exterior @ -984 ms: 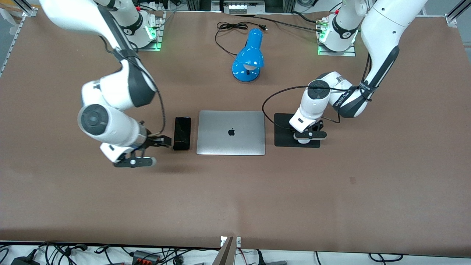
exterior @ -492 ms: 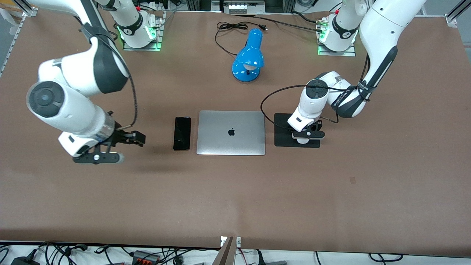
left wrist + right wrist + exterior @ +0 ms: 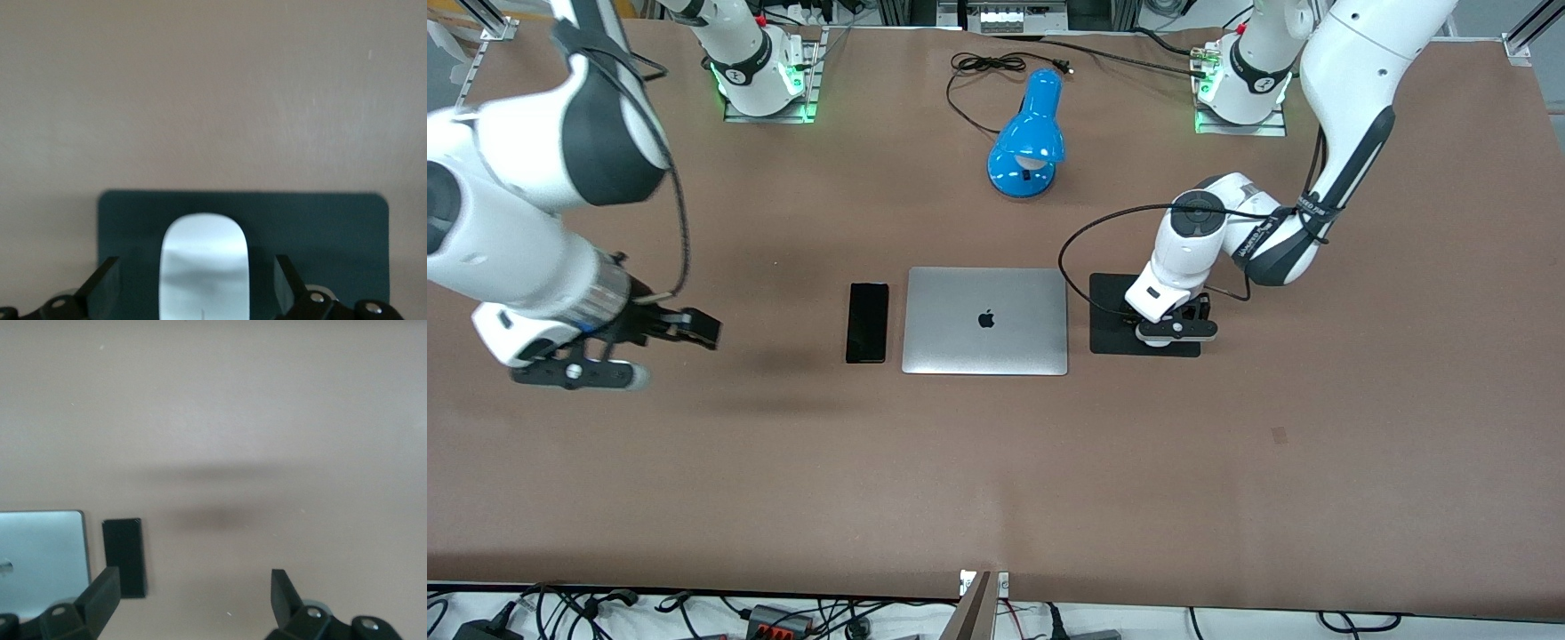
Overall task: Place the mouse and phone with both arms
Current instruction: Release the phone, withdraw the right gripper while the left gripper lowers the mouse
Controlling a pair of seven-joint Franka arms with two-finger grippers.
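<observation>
The black phone point(image 3: 867, 322) lies flat on the table beside the laptop, toward the right arm's end; it also shows in the right wrist view point(image 3: 124, 557). My right gripper point(image 3: 669, 353) is open and empty point(image 3: 193, 580), over bare table well apart from the phone. The white mouse point(image 3: 204, 267) rests on the black square pad point(image 3: 320, 227). My left gripper point(image 3: 1176, 331) hangs low over the pad point(image 3: 1112, 338), open, its fingers either side of the mouse with a gap on each side point(image 3: 195, 267). In the front view the mouse is hidden under that gripper.
A closed silver laptop point(image 3: 985, 320) lies between the phone and the pad; its corner shows in the right wrist view point(image 3: 40, 560). A blue desk lamp point(image 3: 1030, 138) with a black cord point(image 3: 978, 67) stands farther from the front camera than the laptop.
My right arm has drawn away from the phone toward its own end of the table, gripper open; the phone stays put. My left gripper has hardly moved over the pad.
</observation>
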